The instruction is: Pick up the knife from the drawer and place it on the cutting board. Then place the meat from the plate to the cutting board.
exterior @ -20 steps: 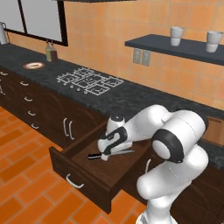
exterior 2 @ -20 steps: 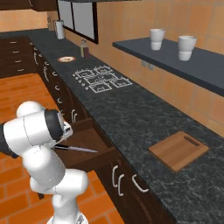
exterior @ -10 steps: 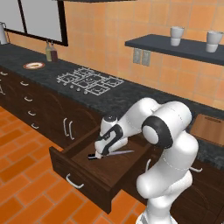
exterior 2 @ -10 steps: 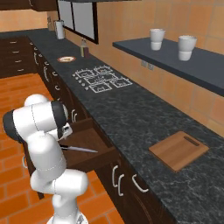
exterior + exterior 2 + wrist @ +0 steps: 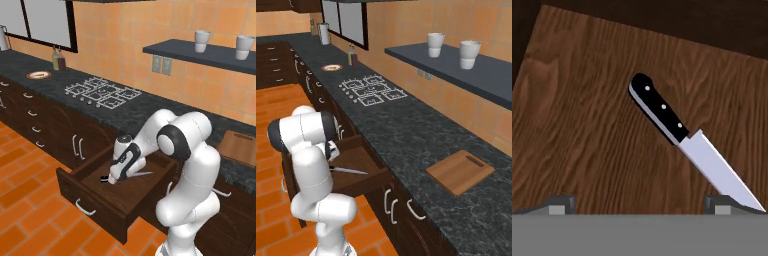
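Black handle, slim silver blade: the knife [image 5: 687, 142] lies flat on the lighter brown floor of the open drawer [image 5: 98, 199], and nothing touches it. In the hand view it runs on a diagonal, butt of the handle toward the upper left, point toward the lower right, where the tip nearly meets one dark fingertip [image 5: 724, 202]. The gripper [image 5: 113, 179] is down inside the drawer, its jaws spread as wide as they go and holding nothing.

Handling, as judgement: you have a light, rigid object, not fragile. The blade is thin, smooth and tapered, so pads will likely slide on it and it offers little thickness above the wood. The handle is thicker, roughly straight-sided and probably less slick; take hold there, around its middle, near the riveted section.

Alignment note: the handle sits above the centre of the hand view and off the line between the fingers, while the blade end is what lies near the right tip. You will want to shift the hand toward the handle and turn the wrist so the jaws close across the handle's width, not along its length. Because the knife lies flat, the tips must come right down to the drawer floor; a shallow close risks pushing it sideways.

Destination: the cutting board [image 5: 460, 171] sits on the dark counter [image 5: 401, 132], well apart from the drawer.
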{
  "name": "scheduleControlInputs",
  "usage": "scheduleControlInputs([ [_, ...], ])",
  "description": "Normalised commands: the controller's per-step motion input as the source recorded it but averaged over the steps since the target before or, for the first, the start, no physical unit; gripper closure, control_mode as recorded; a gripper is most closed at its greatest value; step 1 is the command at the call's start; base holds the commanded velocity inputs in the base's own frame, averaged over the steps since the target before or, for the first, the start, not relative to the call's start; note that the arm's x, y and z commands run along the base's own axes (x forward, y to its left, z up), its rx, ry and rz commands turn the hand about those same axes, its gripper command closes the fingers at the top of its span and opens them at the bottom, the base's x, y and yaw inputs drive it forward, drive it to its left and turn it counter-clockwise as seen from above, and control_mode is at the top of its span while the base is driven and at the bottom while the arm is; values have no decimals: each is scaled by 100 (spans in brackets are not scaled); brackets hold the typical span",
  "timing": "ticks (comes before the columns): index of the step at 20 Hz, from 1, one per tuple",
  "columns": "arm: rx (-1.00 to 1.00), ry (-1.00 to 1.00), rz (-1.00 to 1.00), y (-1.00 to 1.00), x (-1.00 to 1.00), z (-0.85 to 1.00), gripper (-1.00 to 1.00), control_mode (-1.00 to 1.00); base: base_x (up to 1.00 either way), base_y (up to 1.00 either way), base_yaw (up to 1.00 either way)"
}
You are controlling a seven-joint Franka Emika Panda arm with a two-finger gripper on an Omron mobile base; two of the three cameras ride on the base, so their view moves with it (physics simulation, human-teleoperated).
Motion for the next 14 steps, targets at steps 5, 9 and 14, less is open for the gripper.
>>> scheduleControlInputs([
  [5,0,-1,-1,1,26,-8,-100,-100,0,0,0],
  [9,0,0,0,0,21,-30,-100,-100,0,0,0],
  [14,-4,0,0,4,23,-35,-100,-100,0,0,0],
])
